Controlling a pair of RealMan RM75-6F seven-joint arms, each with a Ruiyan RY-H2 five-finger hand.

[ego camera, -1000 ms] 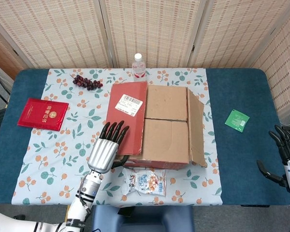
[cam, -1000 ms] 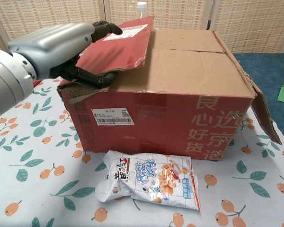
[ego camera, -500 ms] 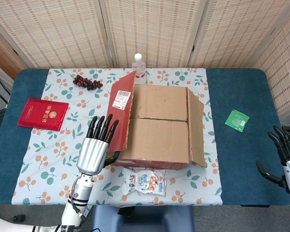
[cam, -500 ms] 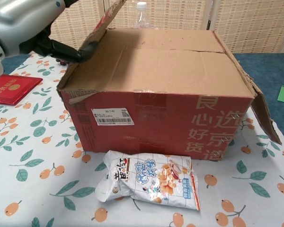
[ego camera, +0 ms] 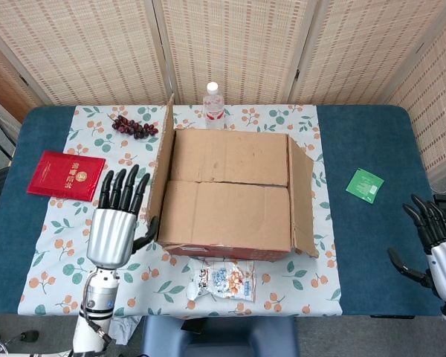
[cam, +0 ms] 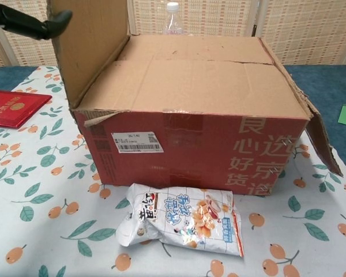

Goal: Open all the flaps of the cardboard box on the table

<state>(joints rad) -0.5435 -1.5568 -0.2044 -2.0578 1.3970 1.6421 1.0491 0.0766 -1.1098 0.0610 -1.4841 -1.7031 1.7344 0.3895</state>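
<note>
In the chest view, the left hand (cam: 29, 20) is showing only as dark fingertips at the top-left corner, the rest running off the edge. The cardboard box (cam: 207, 115) is hiding most of the water bottle (cam: 172, 17) behind it, and the two inner flaps are covering whatever is inside. The snack bag (ego camera: 224, 281) print is staying too small to read from the head view.

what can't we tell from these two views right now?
- Contents of the cardboard box: two inner flaps lie shut over it in both views.
- Left hand in chest view: cut off by the top edge, only dark fingers show.
- Box label print: too small to read.
- Water bottle: box hides its lower part.
</note>
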